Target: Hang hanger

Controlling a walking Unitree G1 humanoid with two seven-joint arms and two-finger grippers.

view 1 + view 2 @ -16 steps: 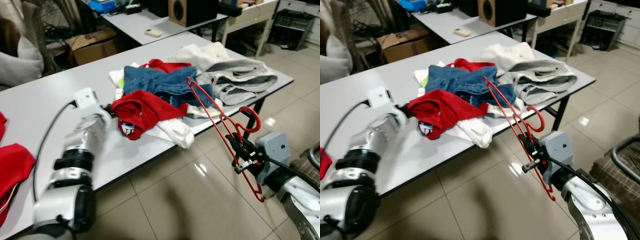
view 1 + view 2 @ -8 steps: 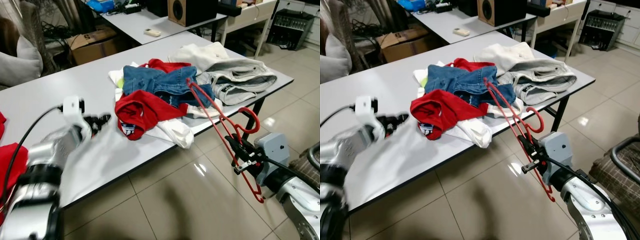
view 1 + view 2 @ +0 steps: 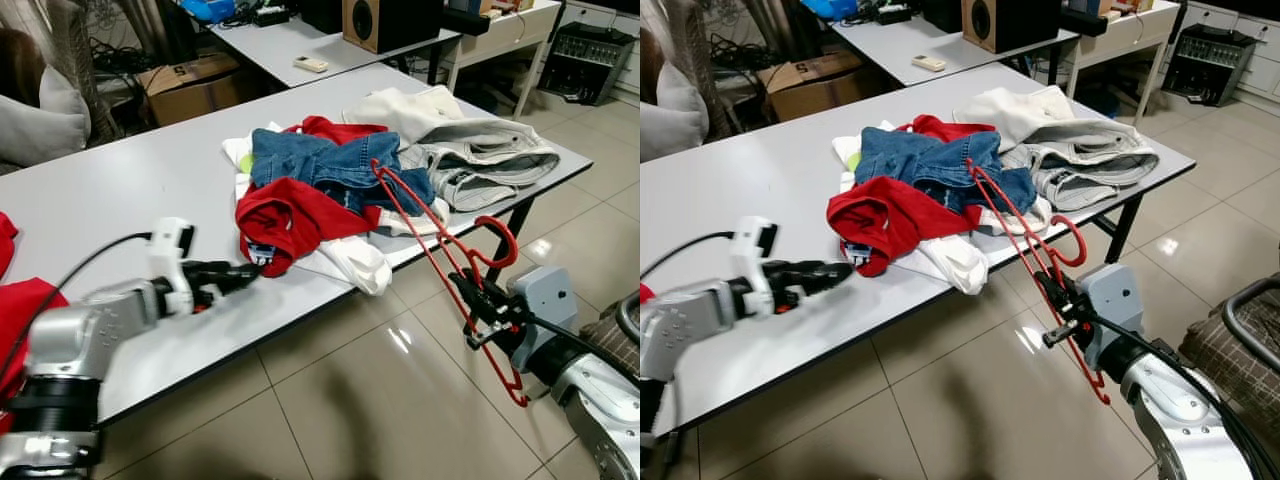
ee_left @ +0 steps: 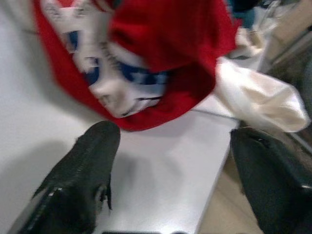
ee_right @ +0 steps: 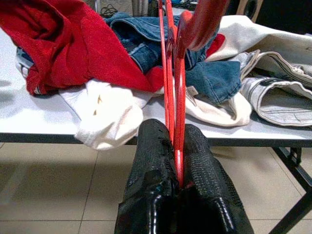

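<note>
The left end effector (image 3: pixel 243 272) now reaches low over the bench (image 3: pixel 120 190), fingers spread, toward the red shirt (image 3: pixel 290 215) near the front edge, while the right end effector (image 3: pixel 478 305) stays clamped on the red hanger (image 3: pixel 440 245) off that edge, so dressing the hanger looks next.

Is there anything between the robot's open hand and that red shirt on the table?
Nothing visible is in the way. The left gripper, jaws open, sits low over bare table, aimed at the red shirt just ahead. The right gripper is shut on the red hanger beside the table.
</note>
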